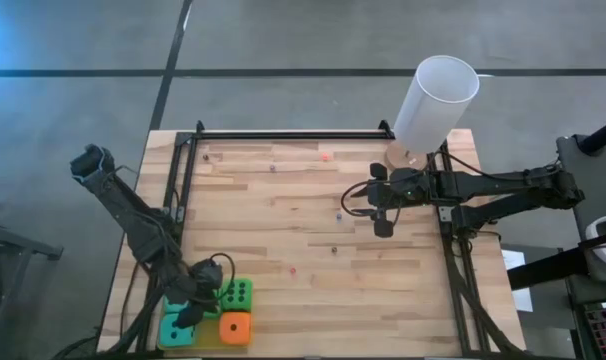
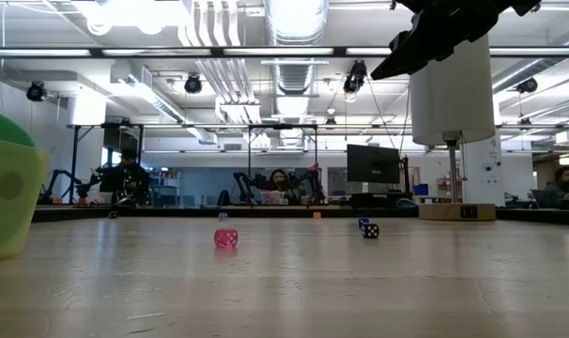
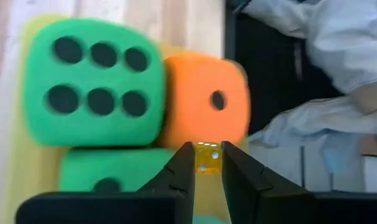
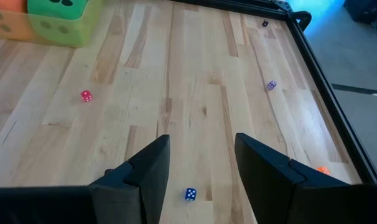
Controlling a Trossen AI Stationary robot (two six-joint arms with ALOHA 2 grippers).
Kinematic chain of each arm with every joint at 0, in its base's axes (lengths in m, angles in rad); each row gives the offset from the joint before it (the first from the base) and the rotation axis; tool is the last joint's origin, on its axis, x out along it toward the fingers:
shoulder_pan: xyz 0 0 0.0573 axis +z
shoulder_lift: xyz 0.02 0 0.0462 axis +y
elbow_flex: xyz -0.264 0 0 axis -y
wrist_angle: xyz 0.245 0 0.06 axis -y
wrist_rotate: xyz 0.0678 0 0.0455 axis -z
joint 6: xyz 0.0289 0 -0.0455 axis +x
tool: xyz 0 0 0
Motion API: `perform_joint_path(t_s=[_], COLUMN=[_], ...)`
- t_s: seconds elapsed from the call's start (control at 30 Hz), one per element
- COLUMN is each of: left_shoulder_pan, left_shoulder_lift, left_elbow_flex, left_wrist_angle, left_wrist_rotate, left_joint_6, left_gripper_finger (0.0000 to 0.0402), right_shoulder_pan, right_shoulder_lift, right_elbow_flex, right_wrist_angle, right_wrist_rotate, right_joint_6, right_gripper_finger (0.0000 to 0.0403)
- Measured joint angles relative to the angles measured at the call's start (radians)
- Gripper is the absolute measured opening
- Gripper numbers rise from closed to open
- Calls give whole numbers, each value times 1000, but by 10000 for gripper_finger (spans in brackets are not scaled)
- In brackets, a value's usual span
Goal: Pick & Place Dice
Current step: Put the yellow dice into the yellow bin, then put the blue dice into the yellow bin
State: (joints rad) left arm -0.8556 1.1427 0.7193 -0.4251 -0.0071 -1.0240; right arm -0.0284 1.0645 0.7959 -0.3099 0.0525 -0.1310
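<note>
My left gripper (image 1: pixel 191 312) hangs over the table's near left corner, shut on a tiny yellow die (image 3: pixel 207 158). Below it stand soft foam dice, two green ones (image 3: pixel 92 81), an orange one (image 3: pixel 207 99) and two teal ones (image 1: pixel 175 332), packed together on a yellow base (image 3: pixel 17 155). Tiny dice lie scattered on the wooden table: a red one (image 4: pixel 86 95), a blue one (image 4: pixel 190 194), a purple one (image 4: pixel 271 84) and an orange one (image 4: pixel 323 169). My right gripper (image 4: pixel 201 162) hovers open over the table's right middle, holding nothing, with the blue die just below it. My left gripper pinches the tiny yellow die by two opposite sides (image 3: pixel 207 167) between the free ends of its two fingers (image 3: pixel 182 165). The fingers slant downward. The die is lifted clear, above the seam between the orange and green foam dice.
A tall white cylinder (image 1: pixel 438 100) stands at the far right corner on a small wooden block. Black rails (image 1: pixel 283 134) run along the table's far, left and right edges. The middle of the wooden top (image 1: pixel 283 215) holds only tiny dice.
</note>
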Motion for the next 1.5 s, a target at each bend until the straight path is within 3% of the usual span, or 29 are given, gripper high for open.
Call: perform_joint_path(t_s=[0.13, 0.43, 0.7, 1.17, 1.4, 1.5], left_shoulder_pan=[-6, -16, -17, -6, 65, 78], left_shoulder_lift=[0, 89, 111, 109, 107, 103], left_elbow_flex=[-5, -7, -7, -7, 19, 40], left_wrist_angle=[66, 61, 58, 63, 74, 62], left_wrist_rotate=[10, 83, 87, 58, 2, 33], left_joint_6=[2, -47, -54, -58, -56, -55], left_gripper_finger=[67, 95, 103, 277, 312, 317], right_shoulder_pan=[0, 0, 0, 0, 0, 0], right_shoulder_lift=[0, 0, 0, 0, 0, 0], right_elbow_flex=[0, 0, 0, 0, 0, 0], right_wrist_angle=[0, 0, 0, 0, 0, 0], right_wrist_rotate=[0, 0, 0, 0, 0, 0], right_joint_6=[0, 0, 0, 0, 0, 0], right_gripper_finger=[180, 180, 180, 180, 180, 180])
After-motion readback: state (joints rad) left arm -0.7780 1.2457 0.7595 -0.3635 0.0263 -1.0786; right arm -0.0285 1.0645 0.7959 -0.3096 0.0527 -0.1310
